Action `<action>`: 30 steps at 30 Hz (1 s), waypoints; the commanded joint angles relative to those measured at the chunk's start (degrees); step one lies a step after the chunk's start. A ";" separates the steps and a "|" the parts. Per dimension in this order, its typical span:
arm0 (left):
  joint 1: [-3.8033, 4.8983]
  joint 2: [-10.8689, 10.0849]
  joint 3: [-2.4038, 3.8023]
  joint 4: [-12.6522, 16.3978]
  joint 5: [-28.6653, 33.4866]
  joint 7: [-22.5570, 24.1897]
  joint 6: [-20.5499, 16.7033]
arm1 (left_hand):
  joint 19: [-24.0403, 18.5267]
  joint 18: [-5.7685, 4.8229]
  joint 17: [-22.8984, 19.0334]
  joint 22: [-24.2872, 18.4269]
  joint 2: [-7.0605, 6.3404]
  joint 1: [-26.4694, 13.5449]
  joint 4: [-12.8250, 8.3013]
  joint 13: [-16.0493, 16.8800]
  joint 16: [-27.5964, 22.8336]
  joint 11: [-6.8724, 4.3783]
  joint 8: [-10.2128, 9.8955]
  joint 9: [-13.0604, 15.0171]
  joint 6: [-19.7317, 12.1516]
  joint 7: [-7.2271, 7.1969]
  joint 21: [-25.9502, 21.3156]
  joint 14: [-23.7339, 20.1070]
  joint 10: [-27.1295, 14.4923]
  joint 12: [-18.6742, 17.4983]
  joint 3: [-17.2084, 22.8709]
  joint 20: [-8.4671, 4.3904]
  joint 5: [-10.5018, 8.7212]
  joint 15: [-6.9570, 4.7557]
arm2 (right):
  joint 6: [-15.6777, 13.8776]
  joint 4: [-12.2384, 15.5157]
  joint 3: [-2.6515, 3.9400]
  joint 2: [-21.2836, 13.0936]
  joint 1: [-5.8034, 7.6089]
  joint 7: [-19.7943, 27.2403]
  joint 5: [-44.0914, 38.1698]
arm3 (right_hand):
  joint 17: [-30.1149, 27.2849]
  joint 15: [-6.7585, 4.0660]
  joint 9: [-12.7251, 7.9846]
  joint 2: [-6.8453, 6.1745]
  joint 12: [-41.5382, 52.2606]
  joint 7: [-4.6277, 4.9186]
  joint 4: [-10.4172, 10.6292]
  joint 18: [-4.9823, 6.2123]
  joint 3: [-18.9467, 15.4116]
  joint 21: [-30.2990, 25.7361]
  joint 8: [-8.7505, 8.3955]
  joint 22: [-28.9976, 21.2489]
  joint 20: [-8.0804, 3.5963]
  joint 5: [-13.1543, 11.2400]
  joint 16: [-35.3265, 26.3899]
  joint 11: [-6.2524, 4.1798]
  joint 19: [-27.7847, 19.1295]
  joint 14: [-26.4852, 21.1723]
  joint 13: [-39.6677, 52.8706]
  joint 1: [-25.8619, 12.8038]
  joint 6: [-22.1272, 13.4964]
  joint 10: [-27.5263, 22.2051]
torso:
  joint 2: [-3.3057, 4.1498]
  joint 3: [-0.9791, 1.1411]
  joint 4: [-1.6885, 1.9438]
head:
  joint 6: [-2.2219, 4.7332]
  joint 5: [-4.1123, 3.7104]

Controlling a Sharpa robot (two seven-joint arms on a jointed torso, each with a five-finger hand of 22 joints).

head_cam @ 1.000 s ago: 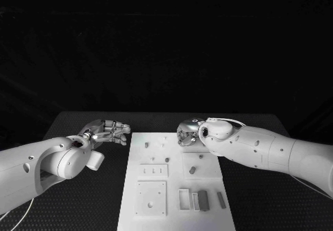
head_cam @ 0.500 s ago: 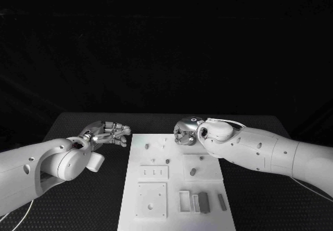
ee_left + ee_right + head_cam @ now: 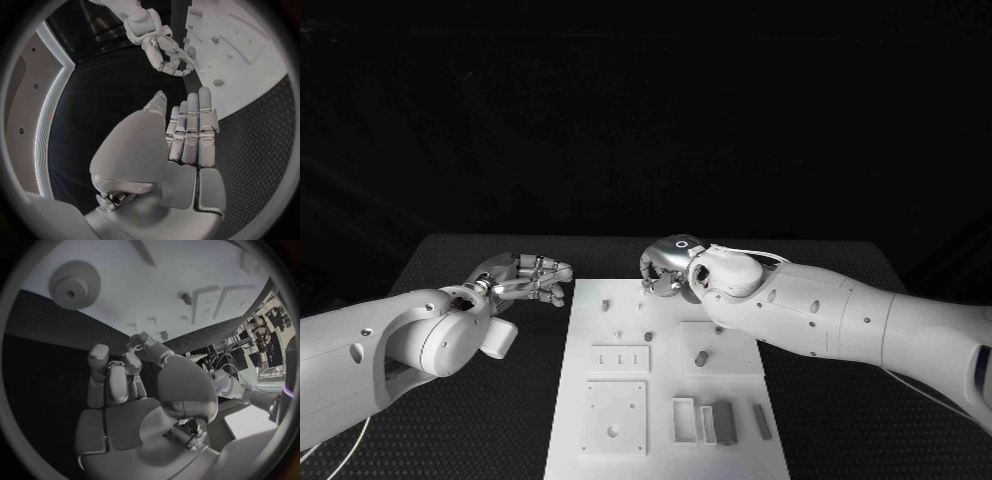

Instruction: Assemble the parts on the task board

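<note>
Nearest on the white rectangular task board (image 3: 668,380), on the black table (image 3: 834,430): narrow grey bars (image 3: 723,420) lying side by side next to a square white plate with several holes (image 3: 613,412), well apart from the fingers of both hands. Farther up the board: small grey upright pegs (image 3: 701,356), some loose, some seated, the farthest of them just ahead of the right fingertips. Left hand (image 3: 531,277): held off the board's left edge above the table, fingers (image 3: 190,125) curled in together, gripping nothing. Right hand (image 3: 668,270): poised over the far end of the board, fingertips (image 3: 139,342) drawn together against the thumb in a pinch; cannot tell whether a part sits between them. Beyond those fingertips in the right wrist view: a grey toothed wheel (image 3: 75,285) lying flat on the board, apart from the fingers. Step in hand, as judged: right-hand approach for picking or seating a small part at the far end. For the next move: lower the pinch squarely over the target, keep the peg axis upright, and avoid brushing neighbouring pegs. Keep the left hand off the board, or bring it in to steady the edge if the plate shifts.
</note>
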 commanded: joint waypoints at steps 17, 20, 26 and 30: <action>0.24 0.34 0.07 -0.04 -0.55 0.35 0.84 | -0.26 1.46 0.23 0.13 0.07 -0.53 -0.04 0.04 -0.49 0.18 -0.38 -0.08 0.14 0.33 -0.12 0.45 0.41 -0.46 0.35 -0.31 0.08 0.08 | 1.31 -2.98 -0.72 2.98 -0.75 -2.64 -2.98 | -0.49 -0.25 -0.20 -1.13 -0.27 1.52 0.29 3.92 -0.33 -0.17 -0.42 0.67 -0.06 -0.03 -0.01 0.05 0.44 0.11 -0.24 -0.44 1.93 0.33 | 0.10 -0.06 0.01 | -0.39 0.25; 0.25 0.38 0.07 -0.06 -0.55 0.33 0.82 | -0.26 1.46 0.26 0.14 0.05 -0.52 -0.04 0.04 -0.51 0.18 -0.38 -0.08 0.14 0.33 -0.13 0.45 0.42 -0.47 0.36 -0.31 0.08 0.08 | 1.14 -3.68 -0.78 3.15 -0.86 -2.66 -3.00 | -0.52 -0.25 -0.20 -1.11 -0.26 1.52 0.29 3.92 -0.31 -0.18 -0.44 0.67 -0.07 -0.03 -0.02 0.05 0.44 0.09 -0.23 -0.44 1.93 0.35 | 0.08 -0.07 0.10 | -0.45 0.28; 0.34 0.38 0.07 -0.11 -0.57 0.33 0.80 | -0.26 1.47 0.33 0.18 -0.01 -0.42 -0.08 0.05 -0.57 0.17 -0.39 -0.09 0.15 0.32 -0.14 0.47 0.45 -0.53 0.41 -0.32 0.08 0.07 | 0.67 -4.42 -0.86 3.91 -1.24 -3.17 -3.02 | -0.52 -0.25 -0.22 -1.12 -0.35 1.53 0.32 3.92 -0.30 -0.21 -0.48 0.65 -0.07 -0.04 -0.03 0.06 0.46 0.11 -0.29 -0.47 1.93 0.31 | 0.13 -0.04 -0.08 | -0.51 0.60; 0.39 0.47 0.07 -0.13 -0.65 0.31 0.86 | -0.27 1.47 0.37 0.20 -0.02 -0.40 -0.07 0.05 -0.60 0.17 -0.39 -0.09 0.15 0.32 -0.14 0.48 0.46 -0.55 0.42 -0.31 0.08 0.07 | 0.50 -4.64 -0.92 4.28 -1.45 -3.22 -3.02 | -0.59 -0.24 -0.24 -1.14 -0.33 1.54 0.34 3.92 -0.30 -0.22 -0.52 0.64 -0.07 -0.04 -0.05 0.07 0.48 0.09 -0.25 -0.51 1.92 0.37 | 0.14 -0.01 -0.03 | -0.59 0.67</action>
